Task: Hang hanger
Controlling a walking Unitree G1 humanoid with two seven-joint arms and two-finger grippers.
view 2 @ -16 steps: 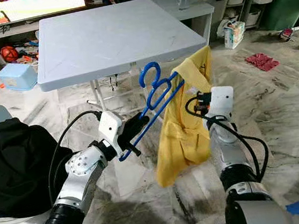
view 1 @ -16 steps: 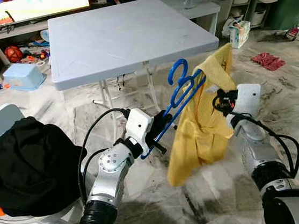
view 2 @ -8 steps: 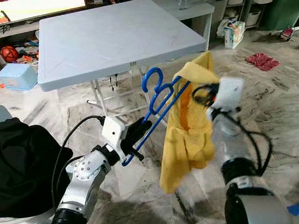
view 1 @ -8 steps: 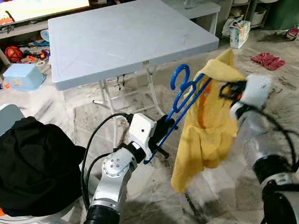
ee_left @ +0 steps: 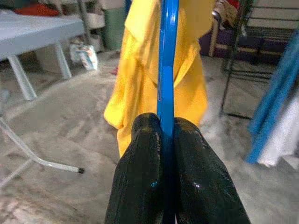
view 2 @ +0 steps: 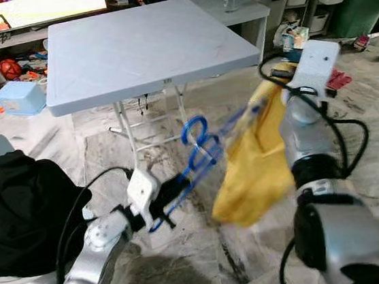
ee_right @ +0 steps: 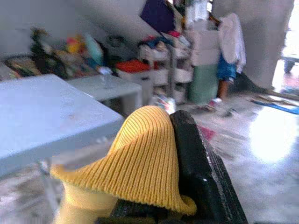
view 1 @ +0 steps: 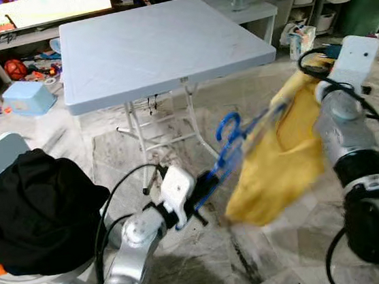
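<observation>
A blue plastic hanger (view 1: 230,145) and a yellow knitted garment (view 1: 284,162) are in front of me, above the floor. My left gripper (ee_left: 161,140) is shut on the hanger's lower bar, low and left of the garment. The hanger's hook (view 2: 195,129) points up toward the table. My right gripper (ee_right: 168,154) is raised at the right and shut on the garment's upper edge, holding a pinched fold of yellow knit (ee_right: 140,154). The garment hangs blurred between both arms.
A white folding table (view 1: 158,43) stands just ahead, its legs (view 1: 193,117) close behind the hanger. A chair with a black garment (view 1: 36,211) sits at my left. Toys, a blue tub (view 1: 28,97) and storage shelves line the back. Marble floor lies open at right.
My right gripper has swung up and to the right, pulling the yellow garment's top edge with it. The left gripper and hanger have sunk a little lower.
</observation>
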